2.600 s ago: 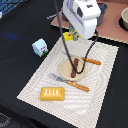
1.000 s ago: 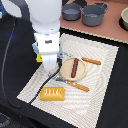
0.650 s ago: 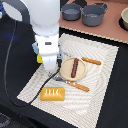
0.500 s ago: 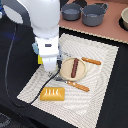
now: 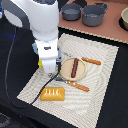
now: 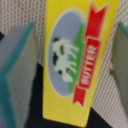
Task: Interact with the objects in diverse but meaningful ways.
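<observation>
- the counter [image 5: 12, 107] is dark, with a pale striped mat [image 5: 100, 55] spread over its middle; the white arm [image 5: 35, 22] leans in from the exterior view's left and hangs low over the mat's near-left part.
- two grey pots [image 5: 82, 12] stand well apart from the work, on the brown strip at the far edge.
- the round tan plate [image 5: 82, 70] sits at the mat's centre with the dark brown sausage [image 5: 75, 66] lying across it; an orange stick [image 5: 91, 61] rests just beside its far rim and another [image 5: 78, 86] near its front rim.
- the orange ridged bread block [image 5: 52, 94] lies on the mat's near corner, untouched.
- the tool [image 6: 70, 60] stands part open: in the wrist view its two grey pads [image 6: 17, 70] sit either side of the flat yellow butter box [image 6: 75, 55].
- the box lies partly on the mat and partly over the dark counter; in the exterior view the arm hides it.
- the step in hand looks like setting down the butter box.
- the next move, as i judge it, calls for opening the pads to let go of the box, if they have hold of it; whether the pads reach the box's level cannot be told.
</observation>
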Available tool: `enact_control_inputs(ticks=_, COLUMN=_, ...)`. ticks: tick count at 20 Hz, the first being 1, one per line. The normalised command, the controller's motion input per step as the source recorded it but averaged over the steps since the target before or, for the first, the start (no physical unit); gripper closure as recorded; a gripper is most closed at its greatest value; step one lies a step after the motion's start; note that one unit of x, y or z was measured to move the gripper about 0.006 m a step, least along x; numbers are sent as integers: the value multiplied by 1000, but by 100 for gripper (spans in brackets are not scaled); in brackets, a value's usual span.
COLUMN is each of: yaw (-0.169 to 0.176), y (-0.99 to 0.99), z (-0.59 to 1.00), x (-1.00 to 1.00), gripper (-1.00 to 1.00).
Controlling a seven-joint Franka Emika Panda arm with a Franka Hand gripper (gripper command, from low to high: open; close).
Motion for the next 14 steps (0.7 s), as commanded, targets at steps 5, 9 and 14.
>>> enact_control_inputs(ticks=5, yaw=0, y=290, z=1000, x=-776, gripper=-100)
enact_control_inputs(ticks=9, yaw=-50, y=374, z=754, x=-774, gripper=-100)
enact_control_inputs(ticks=14, yaw=-167, y=226, z=347, x=-542, gripper=-100)
